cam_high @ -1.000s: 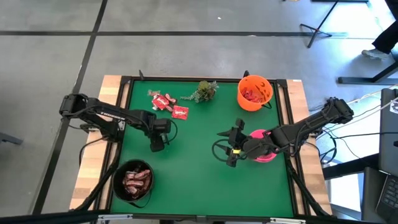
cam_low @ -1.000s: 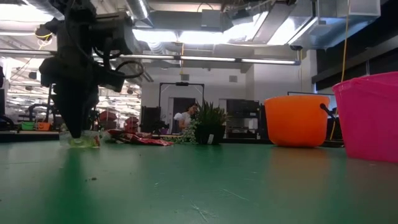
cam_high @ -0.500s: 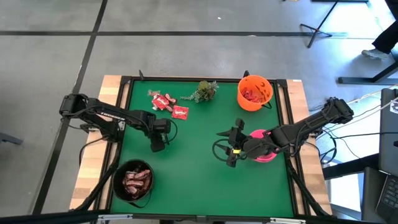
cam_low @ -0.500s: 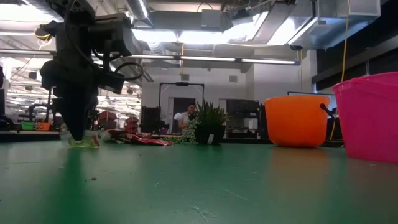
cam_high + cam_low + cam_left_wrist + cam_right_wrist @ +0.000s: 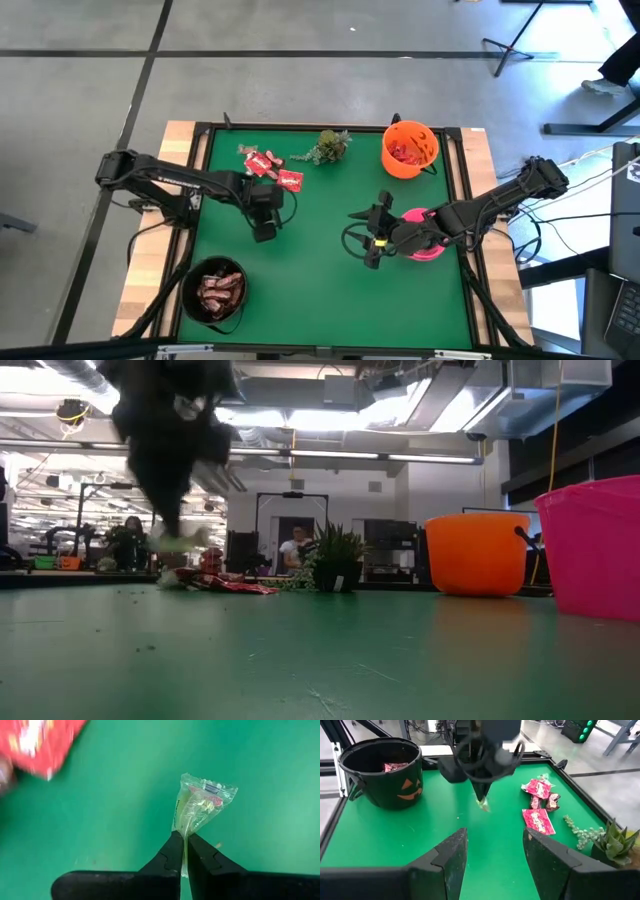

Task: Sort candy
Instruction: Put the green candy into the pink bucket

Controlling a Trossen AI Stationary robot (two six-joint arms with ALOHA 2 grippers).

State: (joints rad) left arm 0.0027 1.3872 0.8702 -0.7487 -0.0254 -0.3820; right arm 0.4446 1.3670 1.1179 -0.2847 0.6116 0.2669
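I have a clear-wrapped candy pinched by its lower edge between the closed fingers of the left gripper, lifted off the green table; in the low view it hangs as a pale blur under the arm, too smeared to read. The left gripper sits over the table's left-centre, just below the loose red candies.

Near it, toward the far edge, I count one red square packet lying alone and a small cluster beside it, perhaps three or four pieces; I cannot separate them. A green plant sprig lies just right of the cluster.

Three bowls: a black pumpkin-face bucket at the near left holding red-wrapped bars, too many and too heaped to count; an orange bucket at the far right with red packets inside; a pink bowl partly covered by the right arm, its contents hidden.

The right gripper waits at centre-right with its fingers spread apart and nothing between them.
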